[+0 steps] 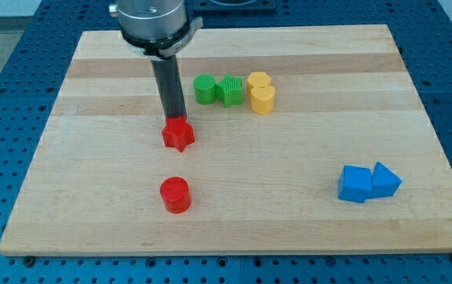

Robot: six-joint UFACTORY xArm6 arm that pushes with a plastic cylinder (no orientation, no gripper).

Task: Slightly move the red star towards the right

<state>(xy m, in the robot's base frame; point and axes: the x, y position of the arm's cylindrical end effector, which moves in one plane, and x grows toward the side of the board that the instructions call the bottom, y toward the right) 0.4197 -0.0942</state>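
Observation:
The red star lies left of the board's middle. My tip stands right at the star's upper edge, touching or nearly touching it from the view's top. The dark rod rises from there to the arm's metal end at the view's top. A red cylinder stands below the star, apart from it.
A green cylinder and a green star-like block sit side by side up and right of the star. Two yellow blocks stand next to them. Two blue blocks sit at the lower right. The wooden board lies on a blue perforated table.

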